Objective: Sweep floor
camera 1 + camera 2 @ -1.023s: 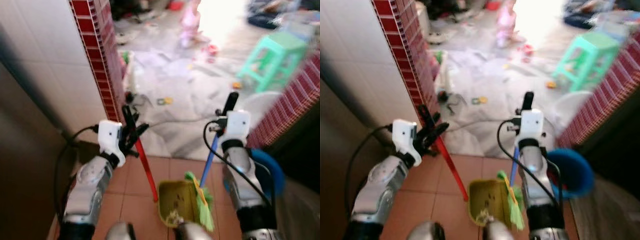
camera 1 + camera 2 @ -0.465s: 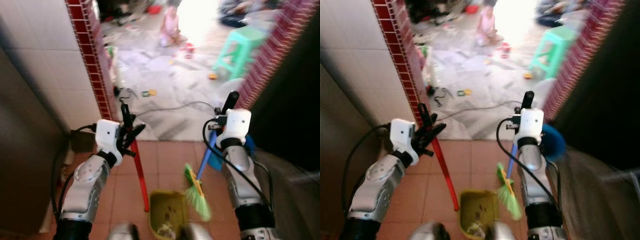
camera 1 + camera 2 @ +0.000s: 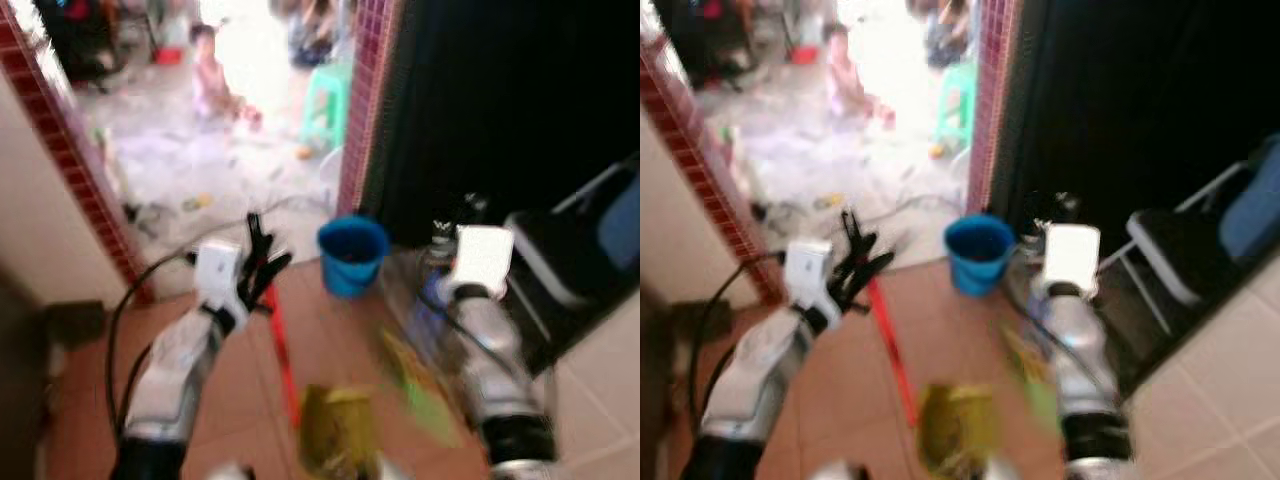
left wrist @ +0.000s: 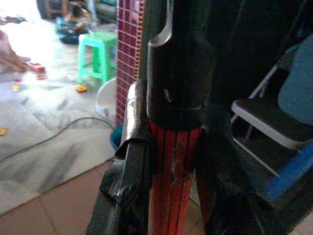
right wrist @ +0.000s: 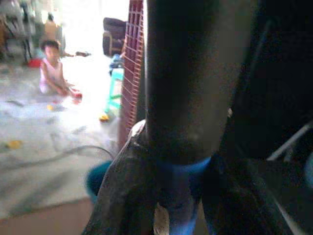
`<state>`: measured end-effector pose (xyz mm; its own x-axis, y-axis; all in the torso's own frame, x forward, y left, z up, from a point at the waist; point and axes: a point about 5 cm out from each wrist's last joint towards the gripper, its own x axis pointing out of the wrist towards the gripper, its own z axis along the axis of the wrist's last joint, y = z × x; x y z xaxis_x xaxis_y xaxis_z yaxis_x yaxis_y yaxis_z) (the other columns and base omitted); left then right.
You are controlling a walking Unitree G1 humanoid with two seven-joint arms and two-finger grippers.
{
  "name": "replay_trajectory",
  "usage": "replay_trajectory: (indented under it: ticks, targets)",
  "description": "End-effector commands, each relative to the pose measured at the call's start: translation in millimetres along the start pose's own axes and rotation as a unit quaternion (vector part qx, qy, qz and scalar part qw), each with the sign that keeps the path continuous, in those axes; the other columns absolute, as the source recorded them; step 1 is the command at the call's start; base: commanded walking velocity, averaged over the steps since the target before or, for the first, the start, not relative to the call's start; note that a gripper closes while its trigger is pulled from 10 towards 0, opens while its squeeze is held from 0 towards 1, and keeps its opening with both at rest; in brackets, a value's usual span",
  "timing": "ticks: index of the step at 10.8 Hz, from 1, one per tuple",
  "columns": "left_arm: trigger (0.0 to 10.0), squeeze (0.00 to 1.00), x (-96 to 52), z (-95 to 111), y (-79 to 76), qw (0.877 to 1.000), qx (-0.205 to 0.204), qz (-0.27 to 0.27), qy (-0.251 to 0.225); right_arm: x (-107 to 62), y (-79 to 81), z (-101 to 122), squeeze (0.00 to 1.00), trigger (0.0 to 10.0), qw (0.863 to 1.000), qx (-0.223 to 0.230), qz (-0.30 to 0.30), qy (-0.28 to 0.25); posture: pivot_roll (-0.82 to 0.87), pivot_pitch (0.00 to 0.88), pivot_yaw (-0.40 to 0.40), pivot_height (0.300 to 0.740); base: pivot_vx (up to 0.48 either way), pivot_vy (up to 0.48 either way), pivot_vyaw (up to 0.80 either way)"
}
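Left tool clamps the red dustpan handle sloping floorward; right tool clamps the blue broomstick.

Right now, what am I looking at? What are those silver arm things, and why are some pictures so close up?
It's a walking robot, seen through its own cameras. Two blurry pictures come from its head, looking down at its silver arms. Its left gripper holds the red dustpan handle, with the yellow-green dustpan on the tiled floor. Its right gripper holds the blue broom handle. The close-up pictures come from cameras on its wrists. Ahead stand a blue bucket and a green stool, and a person sits on the floor.
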<state>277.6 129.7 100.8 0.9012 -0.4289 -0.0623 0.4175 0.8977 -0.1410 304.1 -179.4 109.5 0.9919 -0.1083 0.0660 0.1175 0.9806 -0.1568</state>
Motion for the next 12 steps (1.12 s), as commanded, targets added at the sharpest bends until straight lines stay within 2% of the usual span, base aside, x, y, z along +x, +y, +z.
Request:
replay_trajectory:
  ticks: [1,5,8,10,12]
  targets:
    - [10.0,0.0,0.7,7,2.1,1.0,0.005,0.0,-0.015,0.6,5.0,3,0.0,10.0,1.0,0.011,-0.001,-0.005,-0.06,0.0,-0.001,0.74,0.0,0.0,-0.43]
    - [10.0,0.0,4.0,14,11.2,1.0,0.0,0.01,-0.03,2.5,-6.5,2,0.0,10.0,1.0,-0.007,-0.022,-0.004,-0.06,0.0,0.001,0.74,0.0,0.0,0.0]
    - [10.0,0.0,5.7,14,15.0,0.999,0.0,0.02,-0.031,1.9,-5.3,4,0.0,10.0,1.0,0.0,-0.023,-0.011,-0.07,0.0,0.007,0.74,0.0,0.0,0.0]
    - [10.0,0.0,7.4,33,30.4,0.994,0.001,0.074,-0.083,-2.2,-6.0,0,0.0,10.0,1.0,-0.001,-0.022,-0.012,-0.07,0.0,0.013,0.74,0.0,0.0,0.0]
    - [10.0,0.0,9.5,47,40.0,0.99,-0.034,0.086,-0.109,-1.0,-9.1,1,0.0,10.0,1.0,-0.003,-0.026,-0.013,-0.07,0.0,0.015,0.74,0.0,0.0,0.0]
